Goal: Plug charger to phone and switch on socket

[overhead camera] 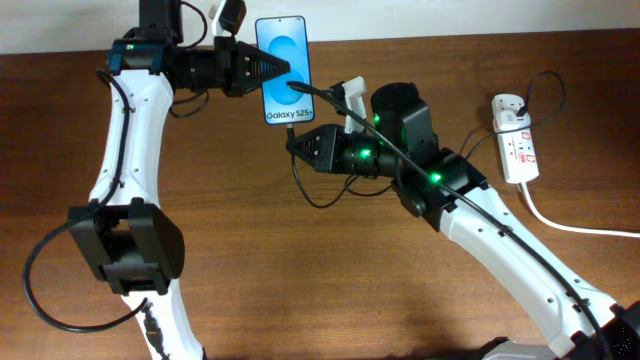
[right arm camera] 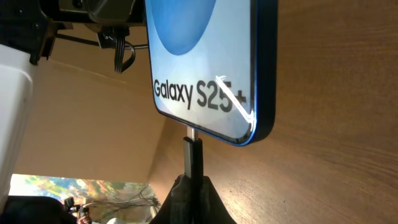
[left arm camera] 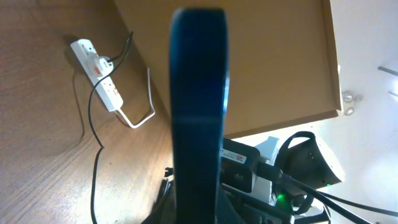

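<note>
The desk (overhead camera: 300, 290) has everything toward its far edge. The left arm's fingers (overhead camera: 270, 68) are closed on the phone (overhead camera: 285, 40) from its side, holding it screen-up at the far edge, left of the middle. The phone is held well clear of the wood.

The socket (overhead camera: 515, 140) lies near the far right corner, well apart from both arms. Something is plugged into its upper end. The position of its switch is too small to read.

The right arm's fingers (right arm camera: 189, 193) are pinched shut on the charger (right arm camera: 193, 152), just behind the tip. The thin cable hangs in a loop below them.

In the right wrist view a sliver of bare metal shows between the plug body and the phone's bottom edge, so the plug looks not fully seated.

To finish well, push straight along the phone's long axis while the left arm braces against the push. Keep the plug square to the port, since any tilt could jam or bend the tip. Only once the metal disappears should the right arm let go and cross to the switch.
</note>
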`<action>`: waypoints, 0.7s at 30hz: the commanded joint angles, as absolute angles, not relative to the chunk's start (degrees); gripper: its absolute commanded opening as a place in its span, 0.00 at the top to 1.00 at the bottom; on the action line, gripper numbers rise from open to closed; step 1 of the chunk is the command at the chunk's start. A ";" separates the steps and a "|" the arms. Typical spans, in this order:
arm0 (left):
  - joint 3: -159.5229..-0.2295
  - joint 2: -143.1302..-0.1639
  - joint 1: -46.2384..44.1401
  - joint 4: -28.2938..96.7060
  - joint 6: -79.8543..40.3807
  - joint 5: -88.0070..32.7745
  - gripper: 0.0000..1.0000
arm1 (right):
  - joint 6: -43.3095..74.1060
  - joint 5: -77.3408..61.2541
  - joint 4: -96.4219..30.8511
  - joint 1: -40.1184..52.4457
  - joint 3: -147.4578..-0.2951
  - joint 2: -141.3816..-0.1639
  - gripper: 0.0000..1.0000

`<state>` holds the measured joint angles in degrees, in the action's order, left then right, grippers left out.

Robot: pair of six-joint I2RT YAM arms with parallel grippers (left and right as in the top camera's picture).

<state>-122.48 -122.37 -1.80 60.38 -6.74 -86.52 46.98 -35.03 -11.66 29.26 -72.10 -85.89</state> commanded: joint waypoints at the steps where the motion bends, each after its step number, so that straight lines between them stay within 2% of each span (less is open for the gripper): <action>1: -122.96 -121.80 -3.01 61.71 -7.27 -90.19 1.00 | 47.51 -24.77 -7.29 27.75 -73.28 -85.67 0.96; 15: -122.96 -121.80 -3.01 64.14 -8.38 -90.19 1.00 | 48.95 -24.56 -5.56 27.92 -73.28 -85.67 0.94; 21: -122.96 -121.80 -3.01 64.12 -9.43 -90.19 1.00 | 48.93 -19.92 -5.54 31.11 -73.28 -85.67 0.96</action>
